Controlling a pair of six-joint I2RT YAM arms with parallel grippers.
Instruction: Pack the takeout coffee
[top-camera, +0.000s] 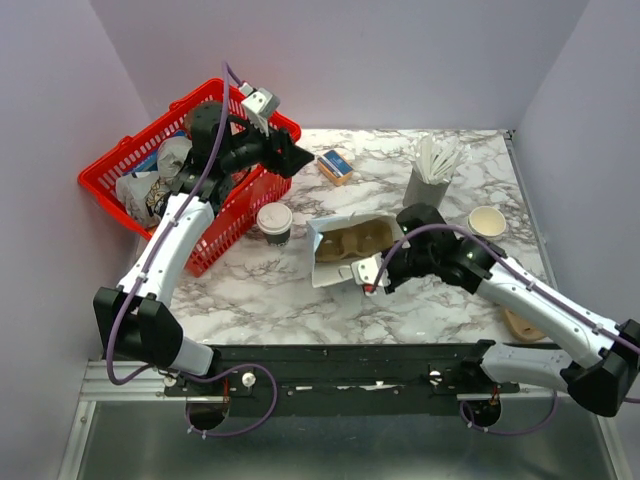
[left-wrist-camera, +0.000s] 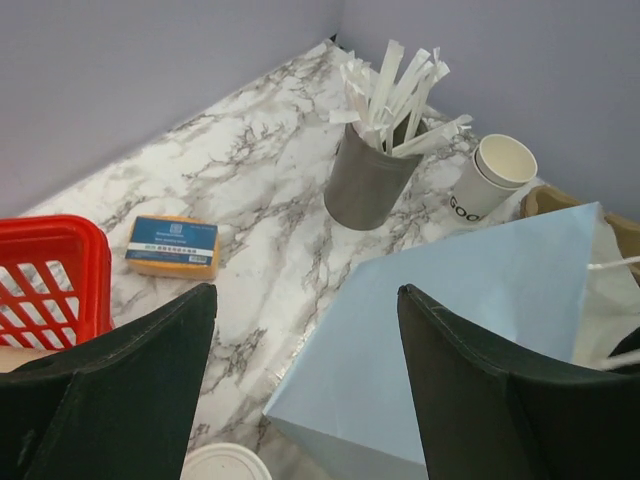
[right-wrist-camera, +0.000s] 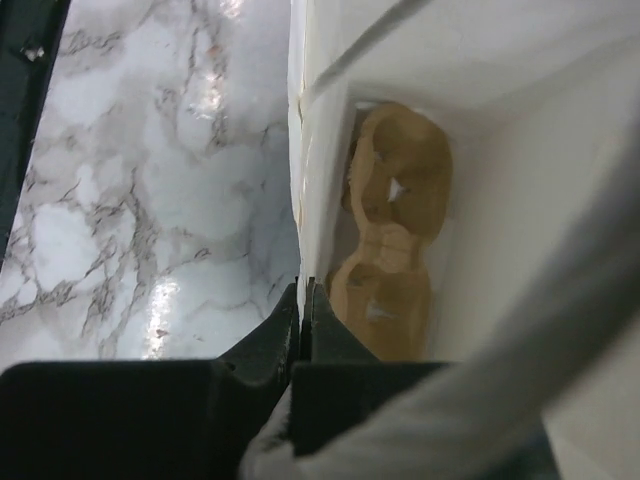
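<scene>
Marble tabletop (top-camera: 260, 290); coffee (top-camera: 274, 222) stands left of the bag (top-camera: 325, 270), nearer the open left gripper (left-wrist-camera: 305, 292); right gripper (right-wrist-camera: 302, 300) pinches its rim.

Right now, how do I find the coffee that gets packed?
Find the red basket on the table's left side. Between it and the open paper bag stands the takeout coffee. Only it has a dark body and white lid; the cream cup on the right is lidless.
</scene>
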